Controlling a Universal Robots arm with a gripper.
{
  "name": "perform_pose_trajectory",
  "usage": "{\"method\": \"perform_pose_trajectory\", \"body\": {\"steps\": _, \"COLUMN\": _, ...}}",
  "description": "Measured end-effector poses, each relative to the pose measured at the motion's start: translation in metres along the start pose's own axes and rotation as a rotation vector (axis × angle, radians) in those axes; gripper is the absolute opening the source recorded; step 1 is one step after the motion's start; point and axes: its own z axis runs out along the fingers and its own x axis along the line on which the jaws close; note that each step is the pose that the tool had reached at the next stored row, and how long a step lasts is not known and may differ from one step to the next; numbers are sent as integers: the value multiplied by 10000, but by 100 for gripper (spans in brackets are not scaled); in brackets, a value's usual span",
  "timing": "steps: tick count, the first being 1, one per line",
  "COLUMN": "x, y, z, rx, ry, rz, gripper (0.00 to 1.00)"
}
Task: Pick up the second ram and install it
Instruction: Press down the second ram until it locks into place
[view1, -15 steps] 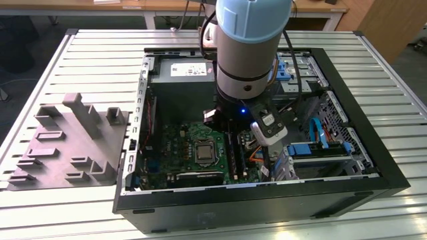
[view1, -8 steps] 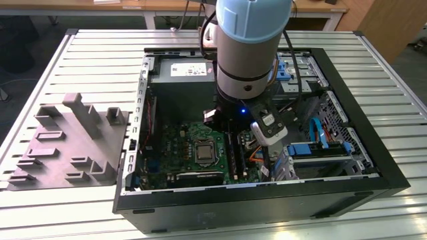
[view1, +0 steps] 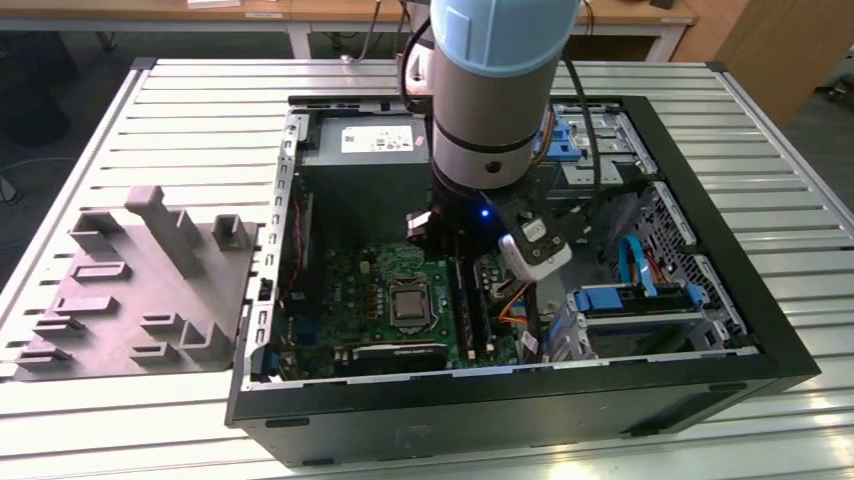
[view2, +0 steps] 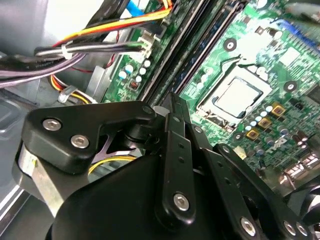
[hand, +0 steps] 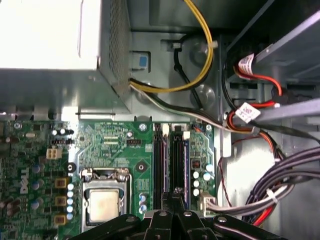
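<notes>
While your gripper (hand: 174, 192) hangs inside the computer case (view1: 747, 345), its fingers (view2: 175, 150) are pressed together, tips at the second ram (hand: 185, 152). You see that stick standing in its slot. Just beside it lies another slot (hand: 159, 160), then the processor (hand: 105, 206); farther off sits the power supply (hand: 50, 50).

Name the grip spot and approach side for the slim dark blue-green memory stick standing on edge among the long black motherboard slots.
Grip the slim dark blue-green memory stick by its long top edge, pinching across its two flat faces, coming straight down from above. It appears to stand upright on the green motherboard, with slots close alongside, so only that upper edge looks free.
</notes>
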Motion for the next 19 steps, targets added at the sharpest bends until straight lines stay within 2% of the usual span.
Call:
{"method": "perform_pose_trajectory", "body": {"steps": 8, "x": 4, "y": 178, "z": 23, "rx": -1, "ry": -1, "rz": 2, "gripper": 11}}
{"method": "perform_pose_trajectory", "body": {"steps": 15, "x": 5, "y": 243, "z": 35, "rx": -15, "ry": -1, "rz": 8, "gripper": 11}}
{"method": "perform_pose_trajectory", "body": {"steps": 19, "x": 6, "y": 252, "z": 42, "rx": -19, "ry": -1, "rz": 10, "gripper": 11}}
